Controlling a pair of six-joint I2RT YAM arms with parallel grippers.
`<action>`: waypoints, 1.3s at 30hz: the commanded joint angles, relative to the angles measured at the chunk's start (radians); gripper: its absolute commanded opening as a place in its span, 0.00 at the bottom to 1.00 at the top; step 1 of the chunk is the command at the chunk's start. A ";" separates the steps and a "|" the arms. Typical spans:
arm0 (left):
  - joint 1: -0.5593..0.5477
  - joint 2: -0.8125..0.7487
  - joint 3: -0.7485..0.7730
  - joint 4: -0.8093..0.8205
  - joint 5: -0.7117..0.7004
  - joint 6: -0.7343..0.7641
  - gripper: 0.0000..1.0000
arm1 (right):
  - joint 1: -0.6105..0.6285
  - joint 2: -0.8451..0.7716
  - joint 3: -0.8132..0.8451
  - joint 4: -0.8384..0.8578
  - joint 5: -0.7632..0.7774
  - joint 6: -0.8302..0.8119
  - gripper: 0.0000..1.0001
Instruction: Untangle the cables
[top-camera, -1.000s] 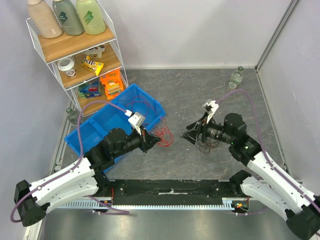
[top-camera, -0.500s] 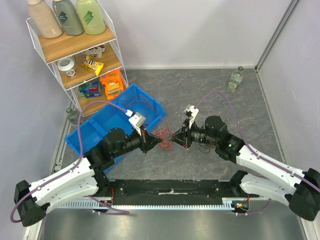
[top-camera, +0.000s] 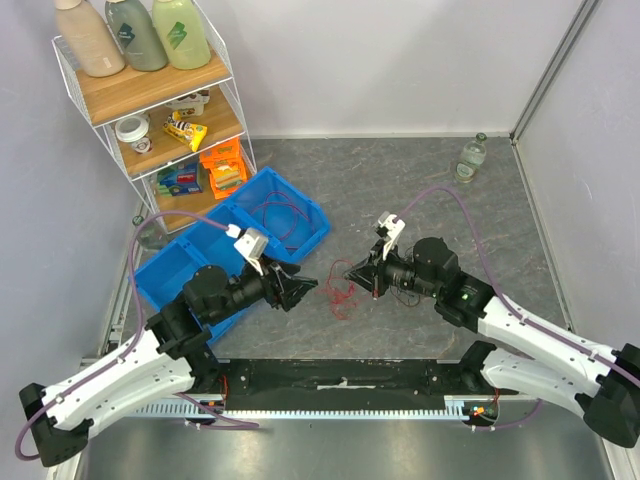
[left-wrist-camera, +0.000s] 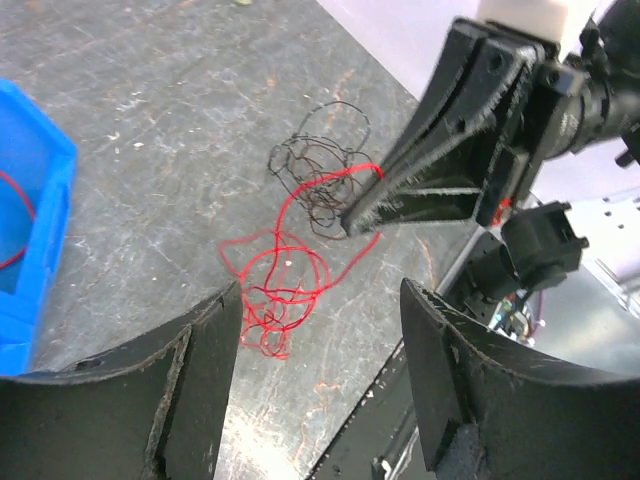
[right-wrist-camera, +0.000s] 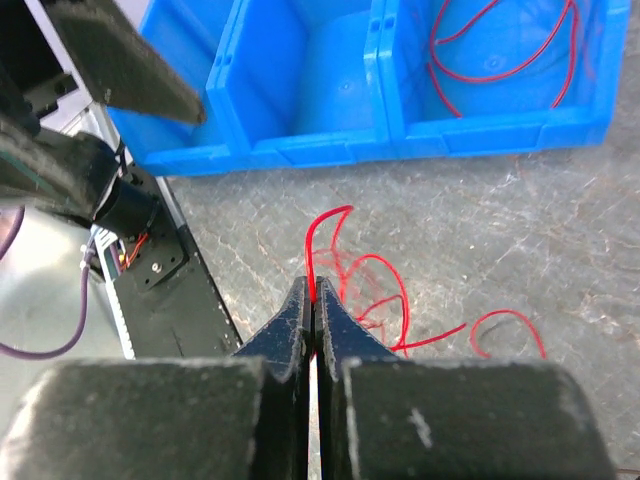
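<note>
- Grey, stone-patterned bench (top-camera: 400, 180), with a blue bin (top-camera: 305, 238) on its left side.
- My right fingers (right-wrist-camera: 345, 340) are clenched on the red cable (left-wrist-camera: 275, 285), which sprawls between the arms and lies apart from the black cable (left-wrist-camera: 320, 165).
- My left fingers (left-wrist-camera: 200, 390) are released.

Far middle: bare table (top-camera: 400, 190), I pass freely;
My left: blue bin (top-camera: 215, 250) blocks;
Centre: red cable (top-camera: 343, 295) lies

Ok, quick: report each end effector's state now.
Left end effector: open, holding nothing.
Right end effector: closed on the red cable.
</note>
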 joint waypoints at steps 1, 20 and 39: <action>0.004 0.028 -0.011 0.000 -0.095 -0.022 0.70 | 0.001 -0.007 -0.041 0.119 -0.063 0.050 0.00; 0.005 0.465 -0.015 0.227 0.059 -0.070 0.73 | 0.001 -0.102 0.131 0.081 -0.146 0.098 0.00; 0.005 0.505 -0.155 0.247 -0.040 -0.116 0.52 | 0.001 -0.214 0.572 0.007 0.038 0.009 0.00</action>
